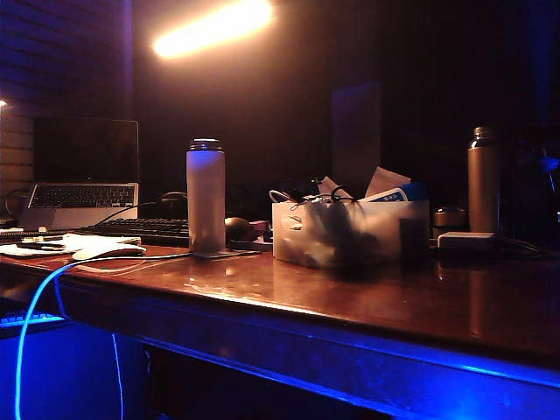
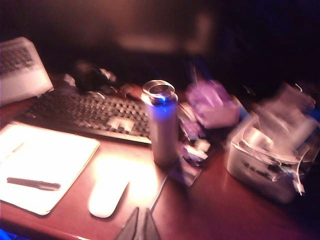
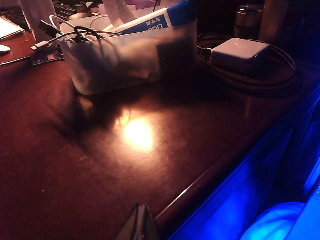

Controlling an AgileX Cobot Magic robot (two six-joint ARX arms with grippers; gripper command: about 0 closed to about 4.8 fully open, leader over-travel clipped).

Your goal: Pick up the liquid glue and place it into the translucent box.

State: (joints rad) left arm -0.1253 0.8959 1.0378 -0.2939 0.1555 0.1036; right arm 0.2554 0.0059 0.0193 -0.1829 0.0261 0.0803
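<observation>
We find the liquid glue [image 3: 150, 21] already inside the translucent box [image 3: 125, 60], lying tilted on the cables and papers, with its blue label facing up in the right wrist view. From here the placing looks done to us.

It's a slim plastic bottle, so we judge it light. The wall is stiff enough to pinch but will give under a hard squeeze, and the smooth round surface is likely slippery. If it needs lifting again, the grip should go across the middle of the body, square to its length and clear of the cap. A grip near either end would let it swing.

The right gripper [image 3: 141, 222] sits low over the table's near edge, well short of the box. Its fingertips are pressed together and hold nothing. The left gripper [image 2: 140, 227] hangs over the near side of the desk, high above the table top. Its tips are drawn close and nothing is between them, though that view is smeared.

Some things are hard to make out:
- **Bottle:** the lower end sinks behind the frosted wall, and the label reads only in part.
- **Left wrist view:** the box is a pale blur and we can't pick out the glue at all. Only the white flask [image 2: 162, 125] stands clear.
- **Exterior view:** it is dark and neither arm shows in it.
</observation>
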